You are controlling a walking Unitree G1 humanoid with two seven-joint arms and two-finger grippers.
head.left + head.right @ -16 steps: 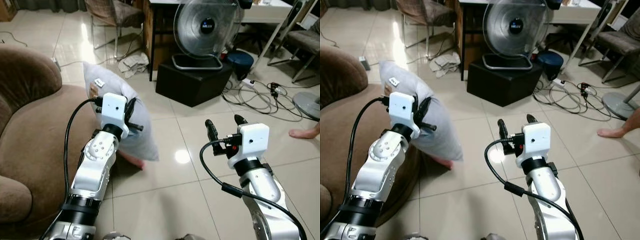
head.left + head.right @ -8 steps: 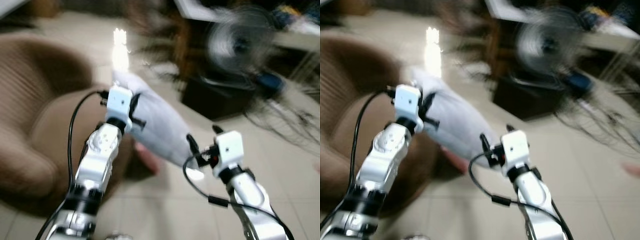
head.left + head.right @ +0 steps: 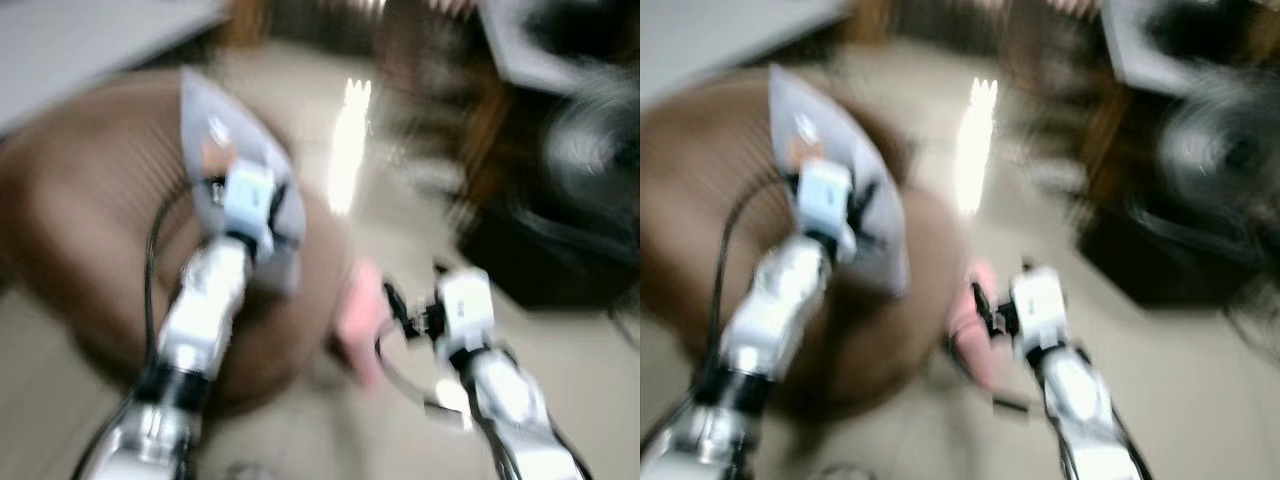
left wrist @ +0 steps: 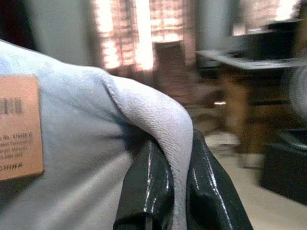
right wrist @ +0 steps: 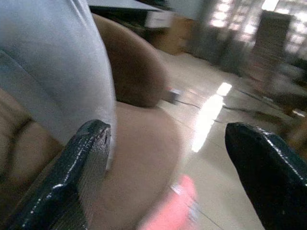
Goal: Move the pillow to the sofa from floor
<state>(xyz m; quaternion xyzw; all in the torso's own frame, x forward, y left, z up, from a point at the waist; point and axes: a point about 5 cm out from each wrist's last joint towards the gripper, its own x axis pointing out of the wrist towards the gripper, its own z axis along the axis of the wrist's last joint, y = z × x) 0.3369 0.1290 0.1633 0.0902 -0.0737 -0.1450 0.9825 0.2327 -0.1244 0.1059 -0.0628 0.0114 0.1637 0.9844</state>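
The pale grey pillow (image 3: 235,140) hangs over the brown sofa (image 3: 90,220), held up at its edge. My left gripper (image 3: 262,205) is shut on the pillow; in the left wrist view its black fingers (image 4: 146,191) pinch a fold of grey cloth (image 4: 153,115) beside a brown label (image 4: 18,127). My right gripper (image 3: 412,300) is open to the right of the sofa, above the floor, with nothing between its fingers (image 5: 76,172). Both eye views are heavily blurred.
A pink shape (image 3: 358,325) lies on the floor beside the sofa's edge, near the right gripper. A dark box with a fan (image 3: 590,160) stands at the right. Pale tiled floor (image 3: 350,140) with a bright glare lies beyond the sofa.
The camera has swung left, so the sofa now sits under the arms. The left gripper has carried the pillow off the floor and over the sofa. The right gripper stays open.
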